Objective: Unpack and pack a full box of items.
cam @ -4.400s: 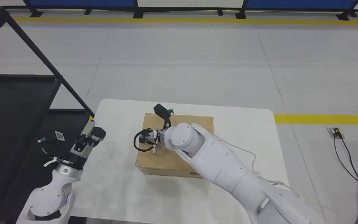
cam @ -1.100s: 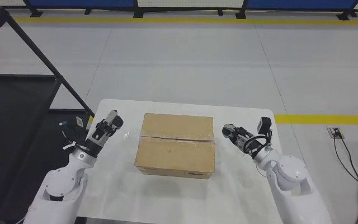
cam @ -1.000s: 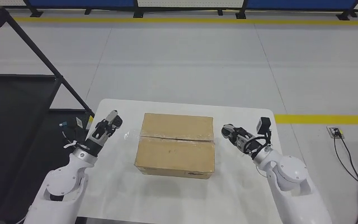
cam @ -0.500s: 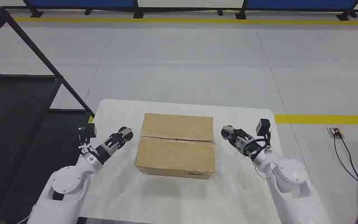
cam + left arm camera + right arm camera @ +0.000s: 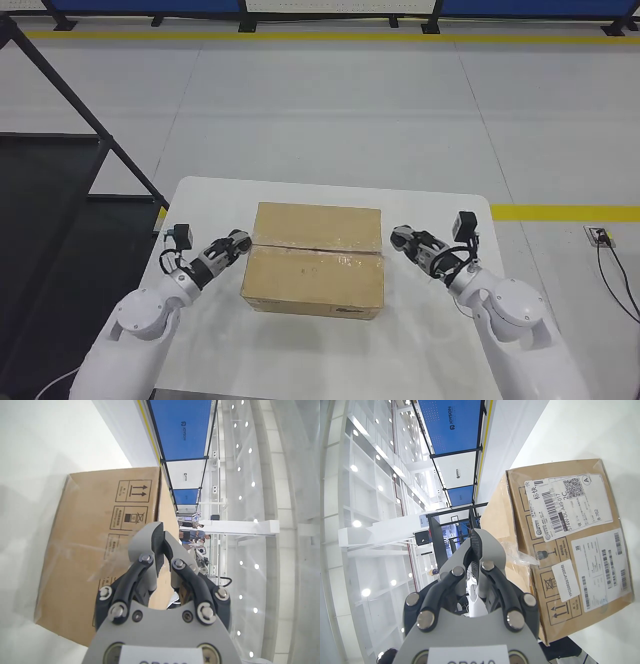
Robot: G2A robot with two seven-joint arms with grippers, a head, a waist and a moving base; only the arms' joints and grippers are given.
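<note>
A closed brown cardboard box (image 5: 315,258) sits in the middle of the white table (image 5: 430,215), its top flaps meeting along a taped seam. My left gripper (image 5: 241,240) is shut and empty, its tip level with the box's left end at the seam. In the left wrist view the shut left gripper (image 5: 160,536) points at the box's (image 5: 100,530) printed end face. My right gripper (image 5: 396,238) is shut and empty just off the box's right end. The right wrist view shows the right gripper (image 5: 476,540) beside the labelled end of the box (image 5: 570,540).
A black metal frame (image 5: 80,110) and a dark surface stand left of the table. The table has free room in front of the box and on both sides. Beyond the table lies open floor with a yellow line (image 5: 565,212).
The right arm, which lay across the box, has drawn back to the right end. My left gripper has swung from the table's left side in to the box's left end.
</note>
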